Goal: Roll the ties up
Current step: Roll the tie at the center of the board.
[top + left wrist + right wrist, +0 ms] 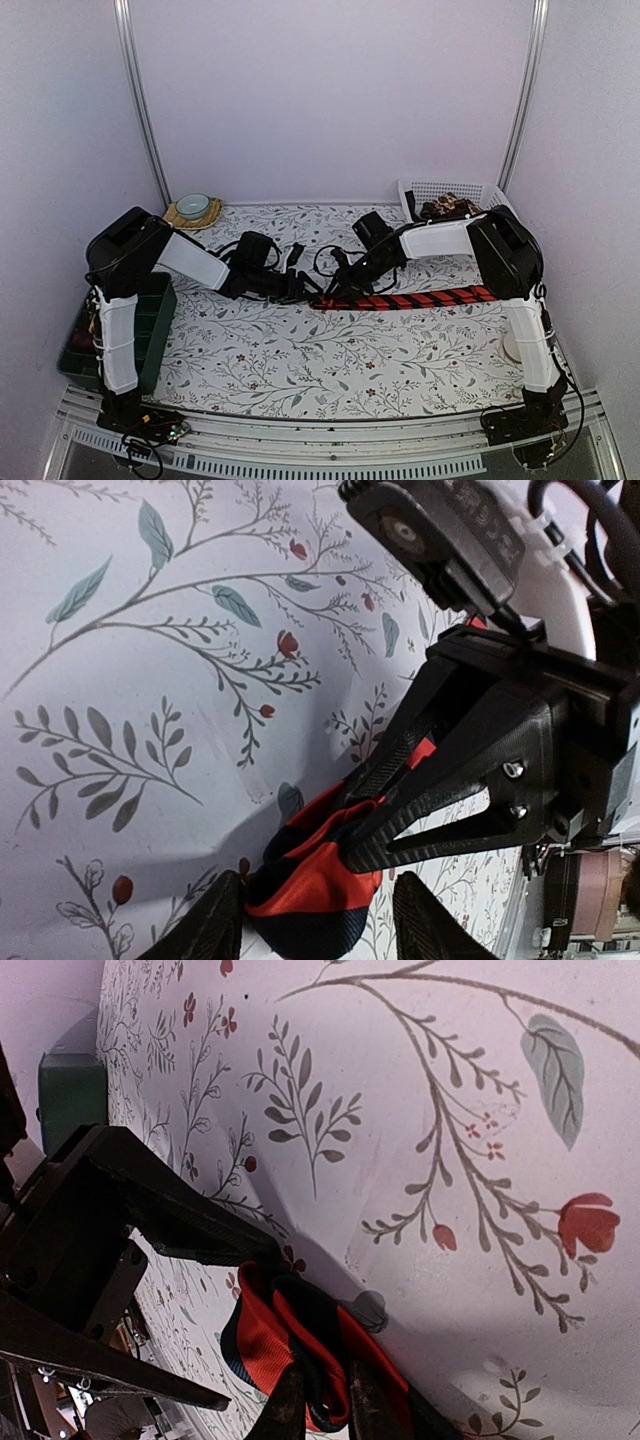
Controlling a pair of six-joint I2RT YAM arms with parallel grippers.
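Note:
The red tie with black stripes (pixel 420 298) lies flat across the middle of the flowered cloth, and its left end is bunched into a small roll (pixel 320 880). My right gripper (pixel 330 1415) is shut on folded layers of that roll (pixel 262 1345); its black fingers (pixel 430 780) reach in from the right in the left wrist view. My left gripper (pixel 320 930) straddles the roll: one finger (pixel 205 925) touches the fabric, while the other stands a little apart from it. Both grippers meet at the tie's left end, left gripper (pixel 298 288) beside right gripper (pixel 335 283).
A white basket (pixel 485 192) at the back right holds brown-patterned ties (pixel 447 208). A green bin (pixel 150 320) stands by the left arm's base. A small bowl (pixel 192 205) rests on a mat at the back left. Black cables loop between the arms.

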